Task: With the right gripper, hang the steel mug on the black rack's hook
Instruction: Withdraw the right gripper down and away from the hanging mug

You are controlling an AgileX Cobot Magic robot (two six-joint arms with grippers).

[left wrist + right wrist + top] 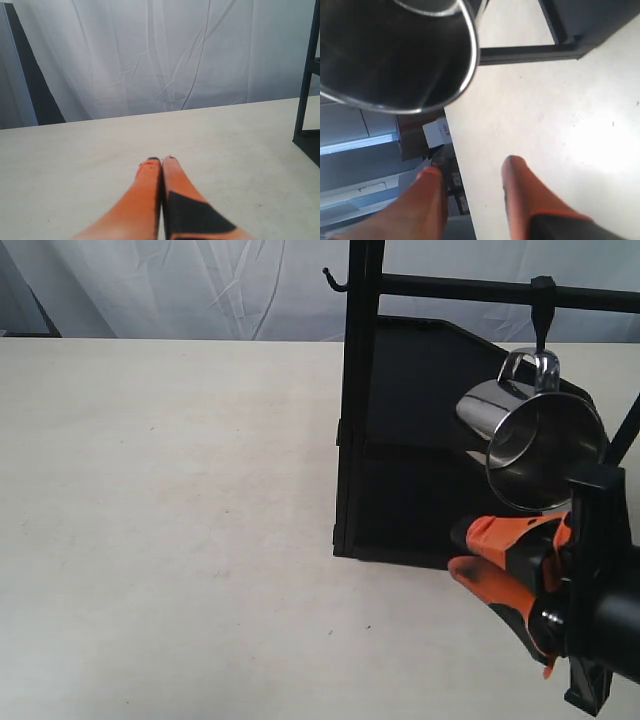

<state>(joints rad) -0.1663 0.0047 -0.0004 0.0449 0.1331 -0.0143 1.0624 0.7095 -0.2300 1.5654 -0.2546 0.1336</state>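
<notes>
The steel mug [530, 440] hangs by its looped handle [528, 364] on the slim black hook [542, 315], which drops from the top bar of the black rack [400, 430]. Its open mouth faces the camera. My right gripper [462, 552] sits just below and in front of the mug, orange fingers [490, 585] apart and holding nothing. From the right wrist camera the mug's rim [465, 85] looms ahead of the open right gripper [472, 167]. My left gripper [162, 160] is shut and empty over bare table.
A short curled black prong [332, 281] sticks out from the rack's upright post. The cream table [160, 520] stretches left of the rack. A white curtain [150, 55] hangs behind. The table's edge [455, 150] shows beneath the right gripper.
</notes>
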